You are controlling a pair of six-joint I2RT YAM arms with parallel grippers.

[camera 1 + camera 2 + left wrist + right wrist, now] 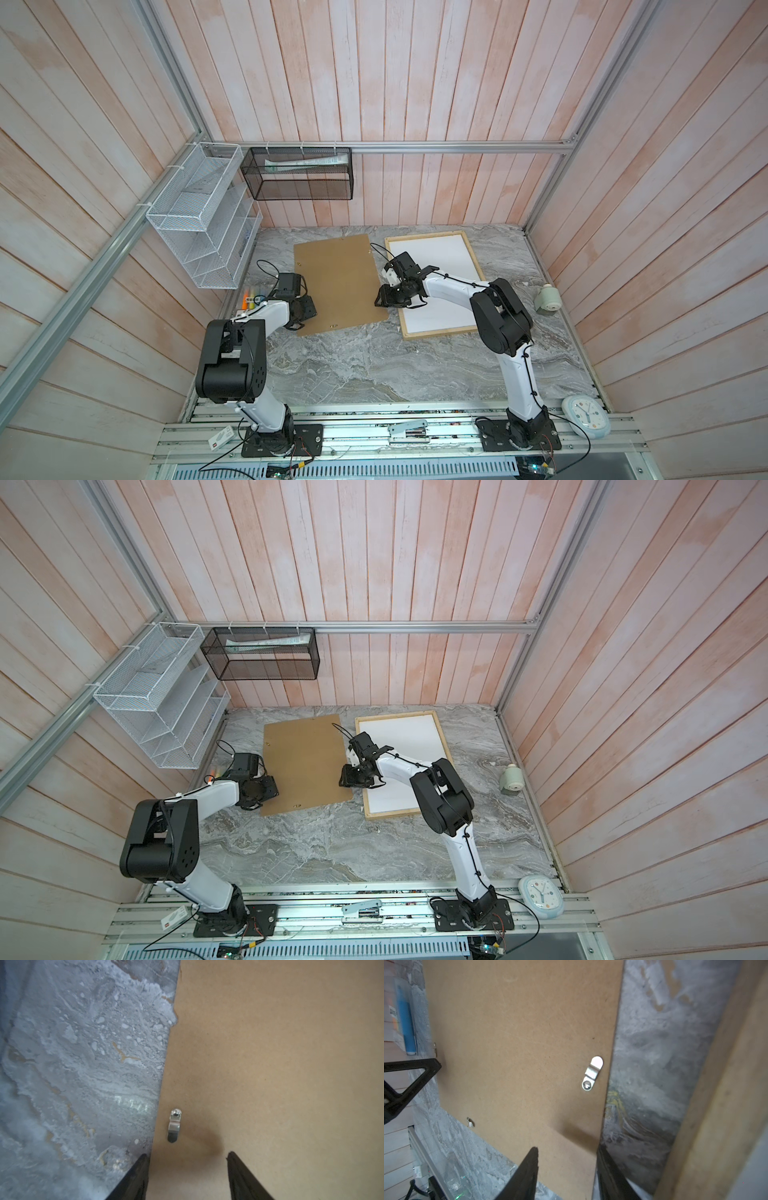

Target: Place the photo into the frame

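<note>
The left pincer [187,1155] is spread. One finger hangs at the long outer edge of the brown backing board [270,1064] and the other over the board itself. A metal turn clip [174,1125] lies just ahead of the gap. The right pincer [566,1149] is spread too and straddles the board's opposite long edge. Its outer finger hangs over the narrow strip of tabletop [643,1084] between the board and the frame [716,1105], with a second turn clip [592,1073] close by. Neither pincer visibly pinches anything.

In both top views the board [340,286] lies flat between the two pincers. The pale wood frame [440,332] lies just beside it on the tabletop [374,374], partly under the right arm. The frame holds a plain white sheet [436,257]. The photo's forest side shows in no view, and I cannot tell whether that white sheet is its back or a mat.

The step looks like taking the board by both long edges. The board is thin and lies flat, so each pincer likely needs one finger worked under its rim before closing. Both grips should stay clear of the clips. Raising both sides together should keep the board level. The right outer finger has little room and could nudge the frame.
</note>
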